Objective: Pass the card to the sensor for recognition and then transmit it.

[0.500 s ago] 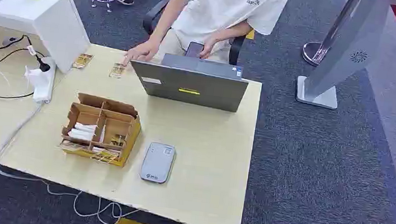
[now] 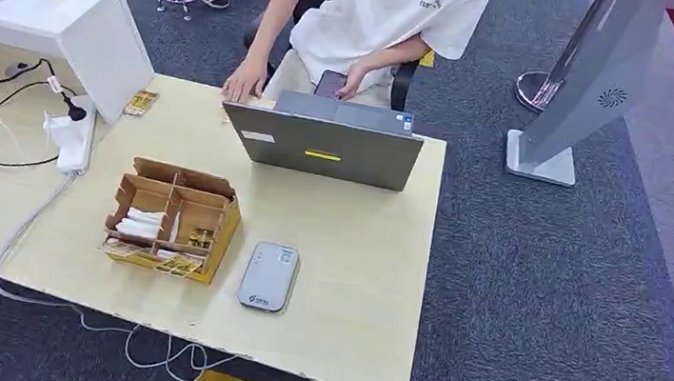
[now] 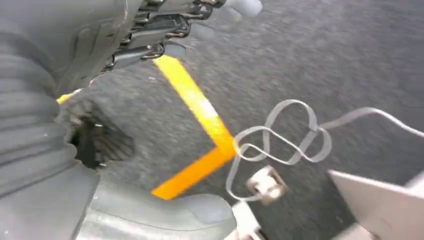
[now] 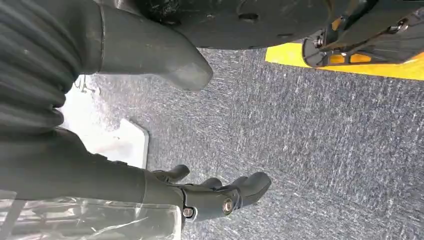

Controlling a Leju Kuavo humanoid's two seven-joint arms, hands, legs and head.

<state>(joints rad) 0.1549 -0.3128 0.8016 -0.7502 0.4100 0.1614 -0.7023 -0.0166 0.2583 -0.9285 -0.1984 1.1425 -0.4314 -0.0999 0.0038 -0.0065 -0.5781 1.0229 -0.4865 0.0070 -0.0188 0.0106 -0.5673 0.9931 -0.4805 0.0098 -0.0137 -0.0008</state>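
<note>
Right wrist view has the right hand (image 4: 210, 192) hanging over grey carpet (image 4: 325, 150), dark fingers spread apart, nothing in it. Left wrist view, same deal: the left hand (image 3: 165, 30) is above the carpet with its fingers loosely apart and empty, a yellow tape line (image 3: 200, 130) and a looped white cable (image 3: 280, 135) on the floor below it.

From the head view, the pale wooden table (image 2: 342, 277) is in front. A cardboard organizer box (image 2: 174, 220) sits on it with white items and some cards in its compartments, though I can't really make out which one is the task card. The grey sensor (image 2: 268, 277) lies flat just beside the box, on its right. Further back there's an open grey laptop (image 2: 324, 141), and a person in a white shirt (image 2: 383, 4) sits behind it with one hand (image 2: 245, 82) on the table edge. One small card (image 2: 140, 103) lies near the white box (image 2: 74, 26) on the left.
</note>
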